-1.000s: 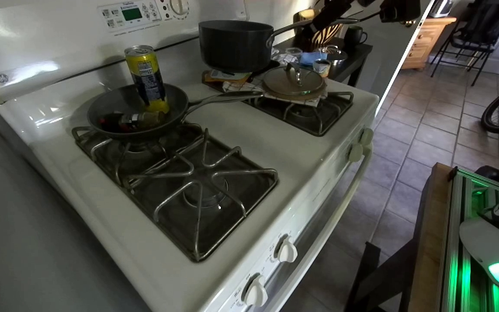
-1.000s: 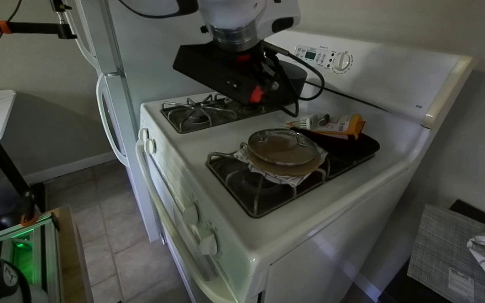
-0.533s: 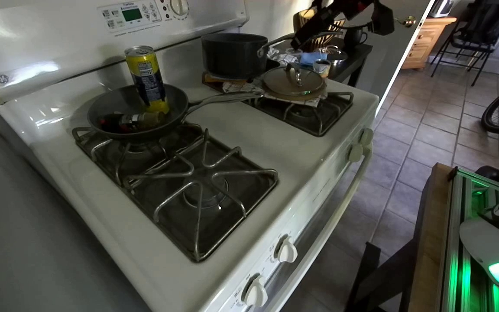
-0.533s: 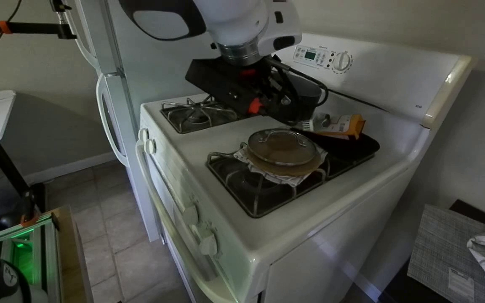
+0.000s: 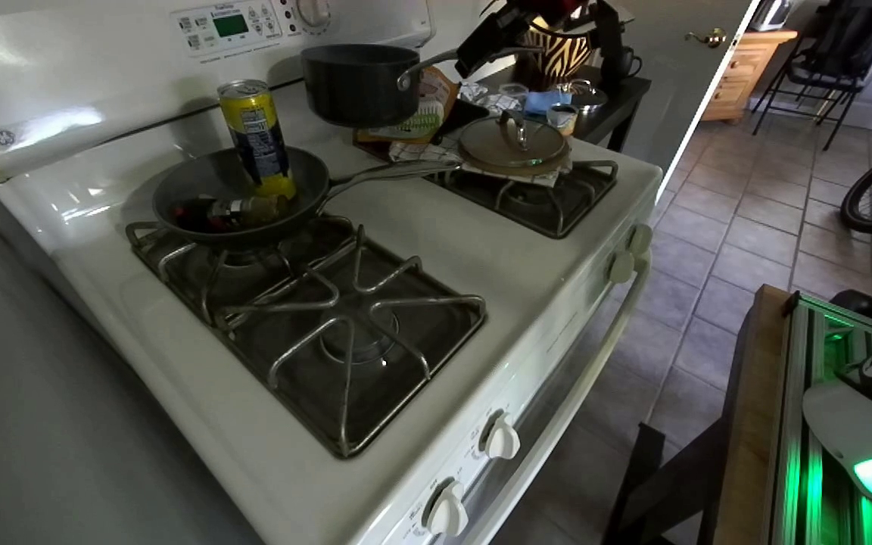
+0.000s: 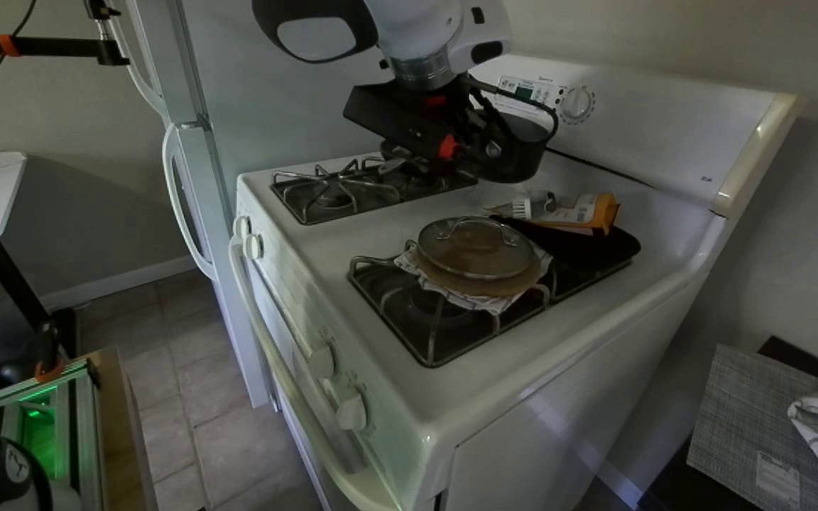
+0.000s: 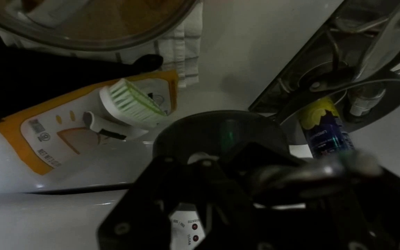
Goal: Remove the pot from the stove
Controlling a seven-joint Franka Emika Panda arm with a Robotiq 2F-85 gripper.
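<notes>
The pot [image 5: 360,87], dark grey and deep, hangs roughly upright in the air above the rear middle of the white stove [image 5: 421,219]. It shows partly behind the hand in an exterior view [image 6: 526,152], and in the wrist view [image 7: 217,132]. My gripper [image 5: 478,57] is shut on the pot's long handle; the handle lies across the dark fingers [image 7: 238,166] in the wrist view. In an exterior view the gripper [image 6: 483,152] mostly hides the handle. The pot's underside touches nothing that I can see.
A frying pan [image 5: 307,170] holding a tall yellow can [image 5: 258,140] and a small bottle sits on the left rear burner. A glass lid [image 6: 476,248] lies on a cloth over a right burner. An orange packet [image 6: 586,213] and brush [image 7: 130,104] lie behind it.
The pot first dips, then rises again. It has moved with the gripper toward the frying pan and can, uncovering more of the orange packet. The handle stays gripped.
</notes>
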